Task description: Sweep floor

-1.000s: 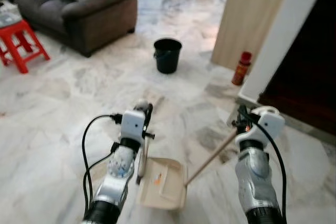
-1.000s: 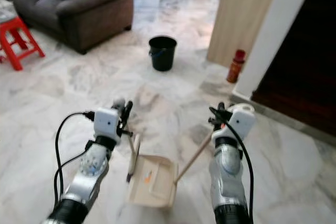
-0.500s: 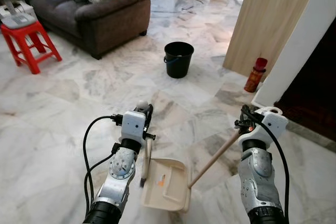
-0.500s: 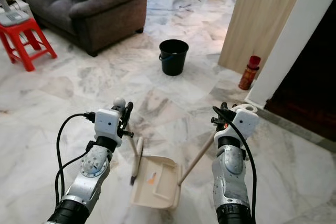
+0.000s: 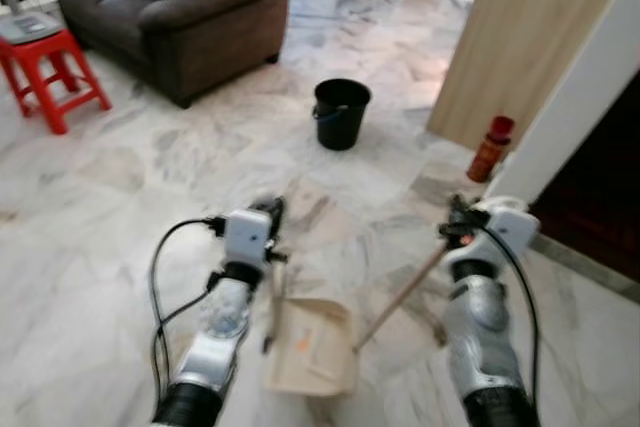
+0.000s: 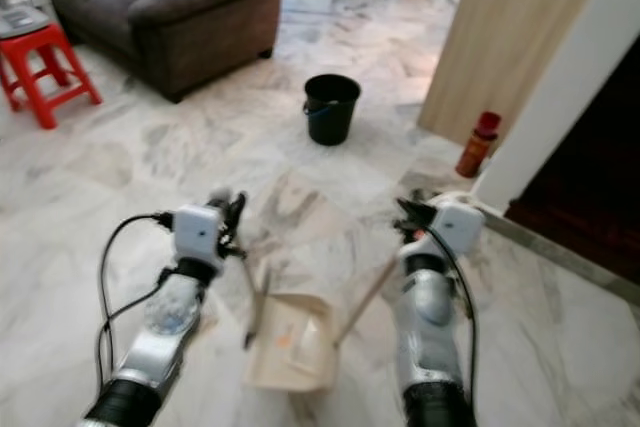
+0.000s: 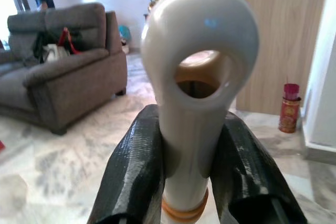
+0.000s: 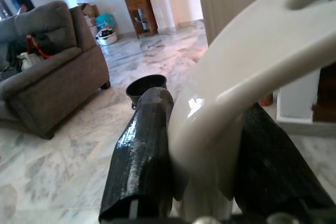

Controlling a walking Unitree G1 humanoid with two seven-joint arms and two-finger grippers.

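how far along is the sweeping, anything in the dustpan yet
Done: a small orange scrap lies in the beige dustpan. In hand: the left gripper is shut on the brush handle, the right gripper on the dustpan handle. Left: emptying it, probably into the black bucket ahead; the blurred floor cannot be judged for dirt.

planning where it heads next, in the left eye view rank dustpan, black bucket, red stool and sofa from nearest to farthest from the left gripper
From the left gripper:
1. Dustpan, on the floor just below it, between the arms.
2. Black bucket, ahead, slightly right.
3. Red stool and sofa, far ahead on the left; too close to call.
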